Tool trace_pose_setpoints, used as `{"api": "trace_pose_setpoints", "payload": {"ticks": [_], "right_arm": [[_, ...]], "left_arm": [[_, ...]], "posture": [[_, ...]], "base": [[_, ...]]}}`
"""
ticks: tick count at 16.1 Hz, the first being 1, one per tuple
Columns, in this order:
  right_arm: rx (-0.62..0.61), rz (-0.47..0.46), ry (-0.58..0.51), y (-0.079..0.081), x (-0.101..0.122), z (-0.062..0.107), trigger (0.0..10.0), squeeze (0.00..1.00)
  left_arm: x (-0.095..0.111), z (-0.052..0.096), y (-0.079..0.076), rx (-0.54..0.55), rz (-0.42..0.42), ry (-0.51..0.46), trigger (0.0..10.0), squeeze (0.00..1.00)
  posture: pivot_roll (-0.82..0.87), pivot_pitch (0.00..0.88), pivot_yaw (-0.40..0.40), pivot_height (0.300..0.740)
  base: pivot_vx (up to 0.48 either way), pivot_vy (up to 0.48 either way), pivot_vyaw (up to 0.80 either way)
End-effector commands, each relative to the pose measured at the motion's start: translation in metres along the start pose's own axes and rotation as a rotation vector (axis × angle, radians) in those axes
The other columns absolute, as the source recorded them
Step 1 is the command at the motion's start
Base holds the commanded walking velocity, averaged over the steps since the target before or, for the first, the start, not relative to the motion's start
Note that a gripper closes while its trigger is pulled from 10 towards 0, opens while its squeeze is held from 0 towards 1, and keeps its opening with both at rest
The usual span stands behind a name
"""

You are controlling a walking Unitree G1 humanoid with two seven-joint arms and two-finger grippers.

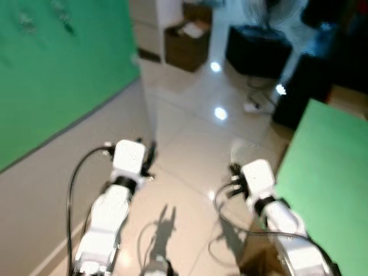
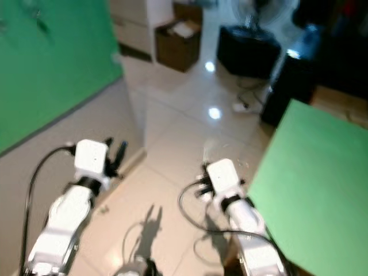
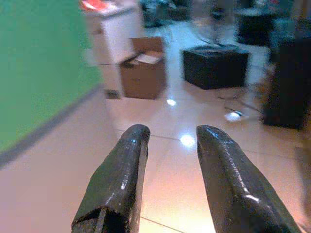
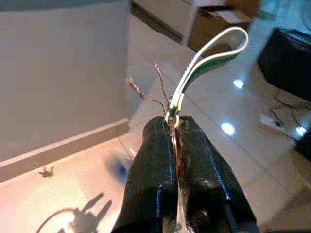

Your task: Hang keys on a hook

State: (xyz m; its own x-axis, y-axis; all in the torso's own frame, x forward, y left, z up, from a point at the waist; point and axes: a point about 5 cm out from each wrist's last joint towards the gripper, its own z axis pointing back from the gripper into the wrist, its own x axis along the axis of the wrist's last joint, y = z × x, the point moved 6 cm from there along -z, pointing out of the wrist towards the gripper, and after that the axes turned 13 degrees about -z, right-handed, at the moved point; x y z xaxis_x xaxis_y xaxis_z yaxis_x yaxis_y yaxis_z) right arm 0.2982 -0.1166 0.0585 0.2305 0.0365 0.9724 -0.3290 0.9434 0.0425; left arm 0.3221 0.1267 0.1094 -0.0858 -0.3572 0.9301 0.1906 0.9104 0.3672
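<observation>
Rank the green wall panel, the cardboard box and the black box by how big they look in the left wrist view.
1. green wall panel, though it is nearest
2. black box and cardboard box, too alike to rank

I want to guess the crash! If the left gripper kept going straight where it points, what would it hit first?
Probably just the shiny floor. The left gripper points over bare tiles; the cardboard box and black box sit farther back, though depth is unclear.

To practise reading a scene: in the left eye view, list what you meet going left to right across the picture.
Green wall → left gripper → cardboard box → right gripper → black box → green board.
</observation>
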Motion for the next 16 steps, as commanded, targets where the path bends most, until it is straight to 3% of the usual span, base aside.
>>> {"api": "trace_pose_setpoints", "payload": {"ticks": [1, 14, 16], "right_arm": [[-0.018, 0.001, -0.003, -0.008, 0.000, 0.000, 10.0, 0.00], [-0.001, 0.061, -0.056, -0.014, 0.014, -0.021, 10.0, 0.00], [-0.060, 0.055, -0.079, -0.022, 0.014, -0.020, 10.0, 0.00]], "left_arm": [[0.000, 0.001, -0.005, -0.013, 0.011, -0.003, 10.0, 0.00], [-0.005, 0.002, 0.001, 0.031, -0.013, 0.012, 10.0, 0.00], [-0.004, 0.002, 0.000, 0.026, -0.016, 0.009, 10.0, 0.00]], "posture": [[-0.11, 0.035, 0.003, 0.740], [-0.08, 0.012, -0.028, 0.740], [-0.08, 0.012, -0.024, 0.740]], "base": [[0.000, 0.000, 0.80], [0.216, 0.000, 0.80], [0.285, 0.000, 0.00]]}}
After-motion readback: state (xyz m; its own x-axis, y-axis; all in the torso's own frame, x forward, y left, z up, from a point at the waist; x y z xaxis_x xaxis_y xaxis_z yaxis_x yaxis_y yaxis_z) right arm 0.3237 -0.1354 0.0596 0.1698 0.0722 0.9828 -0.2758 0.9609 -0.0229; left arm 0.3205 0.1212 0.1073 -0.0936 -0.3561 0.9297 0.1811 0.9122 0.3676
